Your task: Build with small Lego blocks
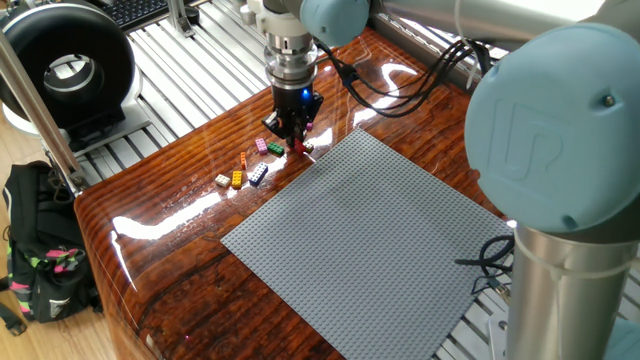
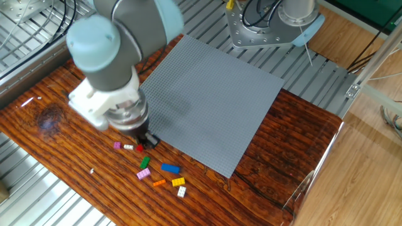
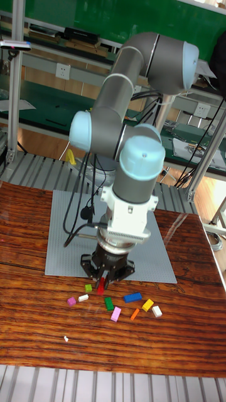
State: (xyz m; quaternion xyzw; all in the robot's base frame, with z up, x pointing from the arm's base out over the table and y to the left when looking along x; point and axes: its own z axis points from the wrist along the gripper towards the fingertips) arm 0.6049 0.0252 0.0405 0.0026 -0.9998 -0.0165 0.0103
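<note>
My gripper (image 3: 100, 281) points straight down at the near edge of the grey baseplate (image 3: 63, 239), shut on a small red Lego block (image 3: 100, 288) just above the wood. The other fixed view shows the gripper (image 2: 143, 140) and red block (image 2: 139, 148) beside the baseplate (image 2: 207, 100). Loose blocks lie on the wood close by: purple (image 2: 117, 145), white (image 2: 128, 147), green (image 2: 145, 162), pink (image 2: 143, 173), blue (image 2: 169, 168), orange (image 2: 158, 183), yellow (image 2: 178, 182). In one fixed view the gripper (image 1: 297, 138) hangs over the same cluster of blocks (image 1: 250, 170).
A black round device (image 1: 70, 70) stands on the slatted metal bench to the left. A backpack (image 1: 40, 250) lies on the floor by the table corner. A black cable (image 1: 490, 255) lies at the baseplate's right edge. My own base (image 2: 270, 25) stands behind the baseplate.
</note>
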